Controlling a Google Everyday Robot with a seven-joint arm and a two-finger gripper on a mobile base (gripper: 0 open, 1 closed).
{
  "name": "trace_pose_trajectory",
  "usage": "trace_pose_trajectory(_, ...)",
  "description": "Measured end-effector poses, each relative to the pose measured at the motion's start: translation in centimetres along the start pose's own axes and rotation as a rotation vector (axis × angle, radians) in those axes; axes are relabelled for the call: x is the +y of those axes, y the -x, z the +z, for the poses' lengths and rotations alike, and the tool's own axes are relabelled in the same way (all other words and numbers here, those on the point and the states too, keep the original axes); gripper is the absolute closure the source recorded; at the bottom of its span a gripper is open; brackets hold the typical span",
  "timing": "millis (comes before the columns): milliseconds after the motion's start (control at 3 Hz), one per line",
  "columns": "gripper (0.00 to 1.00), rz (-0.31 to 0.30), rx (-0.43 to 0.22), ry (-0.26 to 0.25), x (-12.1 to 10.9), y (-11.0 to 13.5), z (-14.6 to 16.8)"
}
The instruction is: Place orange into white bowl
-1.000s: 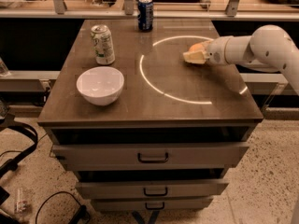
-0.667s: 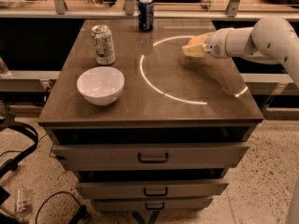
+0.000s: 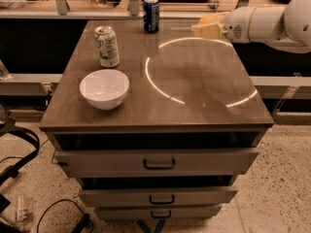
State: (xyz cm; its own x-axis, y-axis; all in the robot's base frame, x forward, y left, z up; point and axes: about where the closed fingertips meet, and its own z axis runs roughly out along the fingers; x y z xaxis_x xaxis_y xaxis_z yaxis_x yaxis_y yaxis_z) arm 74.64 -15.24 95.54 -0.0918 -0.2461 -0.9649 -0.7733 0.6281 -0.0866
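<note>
Raised farther back, gripper [image 3: 206, 28] fingers apparently pinch orange [image 3: 209, 19], well apart from white bowl [image 3: 104, 88].

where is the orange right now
In the camera view the orange is held in the gripper above the far right corner of the table, right of the blue can, far from the white bowl at front left.

No legible text on blue can [image 3: 151, 14] or pale can [image 3: 107, 46]; gripper [image 3: 203, 29] over far right of tabletop [image 3: 194, 81].
</note>
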Motion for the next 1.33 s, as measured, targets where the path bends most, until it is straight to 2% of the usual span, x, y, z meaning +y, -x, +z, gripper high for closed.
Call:
trace_pose_trajectory(333, 1.0, 0.021, -0.073, 0.079, 4.8, 2.0, -0.7)
trace_pose_trajectory(667, 1.0, 0.032, -0.115, 0.182, 10.3, 3.1, 0.1)
trace_pose_trajectory(1000, 1.0, 0.02, -0.138, 0.293, 15.6, 4.2, 1.6)
trace_pose_trajectory(1333, 1.0, 0.008, -0.164, 0.396, 19.7, 5.4, 3.2)
